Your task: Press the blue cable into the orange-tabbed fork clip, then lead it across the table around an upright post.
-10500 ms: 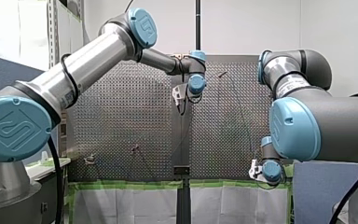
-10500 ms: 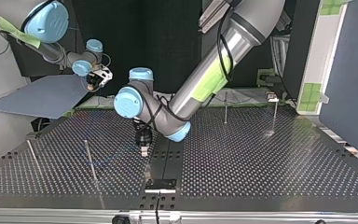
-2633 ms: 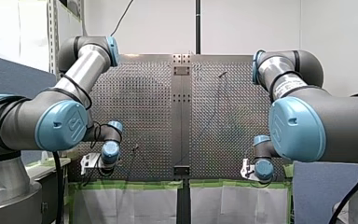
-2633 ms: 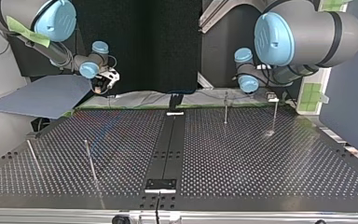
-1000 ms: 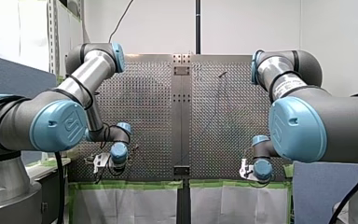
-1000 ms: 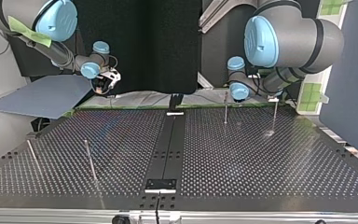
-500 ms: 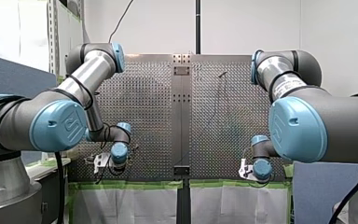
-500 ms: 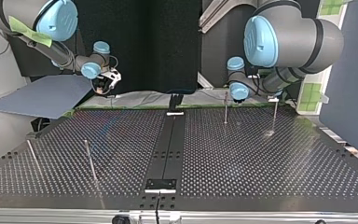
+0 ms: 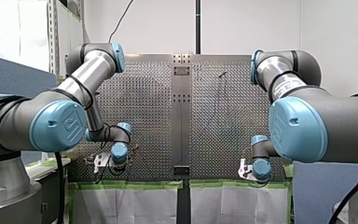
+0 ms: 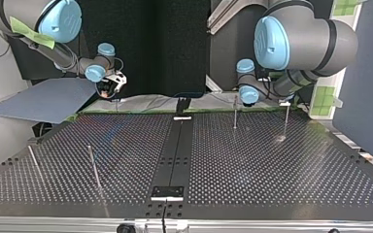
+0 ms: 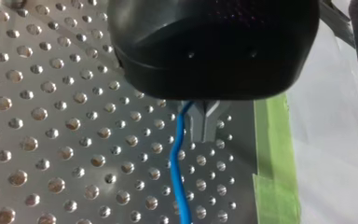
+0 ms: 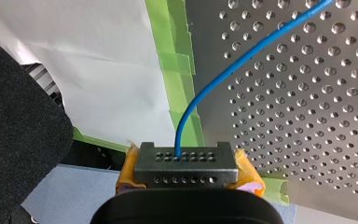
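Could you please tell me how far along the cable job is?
Done: the blue cable is picked up, pinched in my left hand and my right hand, both near the green tape at the table edge. In hand: positioning it; no clip shows in either wrist view, so pressing in looks pending. Left: leading it around a post, which shows no cable around it.

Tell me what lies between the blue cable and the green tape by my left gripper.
Bare holed table and the left gripper's metal fingers, in the left wrist view.
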Robot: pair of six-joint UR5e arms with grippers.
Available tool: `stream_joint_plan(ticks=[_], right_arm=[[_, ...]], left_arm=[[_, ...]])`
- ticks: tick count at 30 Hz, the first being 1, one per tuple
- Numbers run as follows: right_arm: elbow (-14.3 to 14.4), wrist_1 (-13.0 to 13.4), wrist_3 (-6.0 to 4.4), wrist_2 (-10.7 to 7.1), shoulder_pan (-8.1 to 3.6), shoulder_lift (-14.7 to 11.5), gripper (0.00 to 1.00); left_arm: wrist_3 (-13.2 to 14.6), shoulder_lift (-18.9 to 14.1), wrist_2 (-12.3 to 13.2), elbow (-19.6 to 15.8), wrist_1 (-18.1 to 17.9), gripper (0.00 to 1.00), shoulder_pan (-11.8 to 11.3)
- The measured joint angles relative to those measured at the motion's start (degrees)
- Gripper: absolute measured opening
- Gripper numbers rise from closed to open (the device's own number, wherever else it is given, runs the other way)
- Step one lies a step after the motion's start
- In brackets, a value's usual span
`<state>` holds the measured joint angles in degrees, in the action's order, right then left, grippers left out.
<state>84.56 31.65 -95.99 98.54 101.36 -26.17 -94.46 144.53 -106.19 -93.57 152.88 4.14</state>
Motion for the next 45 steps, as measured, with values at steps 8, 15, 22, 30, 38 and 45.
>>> stream_joint_plan(ticks=[8, 15, 22, 30, 38, 45], right_arm=[[-0.09, 0.00, -0.03, 0.00, 0.03, -0.01, 0.00], [-0.14, -0.08, -0.02, -0.01, 0.05, -0.01, 0.00], [-0.21, -0.43, 0.02, 0.06, 0.10, 0.00, 0.00], [-0.22, -0.61, 0.21, 0.13, 0.11, -0.01, 0.00], [-0.27, -0.64, 0.33, 0.21, 0.11, -0.02, 0.00], [-0.44, -0.62, 0.35, 0.26, 0.09, -0.01, 0.00]], left_arm=[[0.28, -0.14, 0.51, -0.04, 1.09, 0.00, 1.14], [-0.15, -2.13, 0.70, -2.19, 0.17, 0.00, 2.36], [-1.74, -4.52, 0.25, -5.30, -0.93, 0.00, 3.50], [-5.13, -4.69, 0.13, -5.82, -2.15, 0.00, 3.78], [-8.59, -4.75, -0.01, -6.07, -2.77, 0.00, 3.80], [-10.98, -5.21, -0.01, -7.63, -4.72, 0.00, 3.68]])
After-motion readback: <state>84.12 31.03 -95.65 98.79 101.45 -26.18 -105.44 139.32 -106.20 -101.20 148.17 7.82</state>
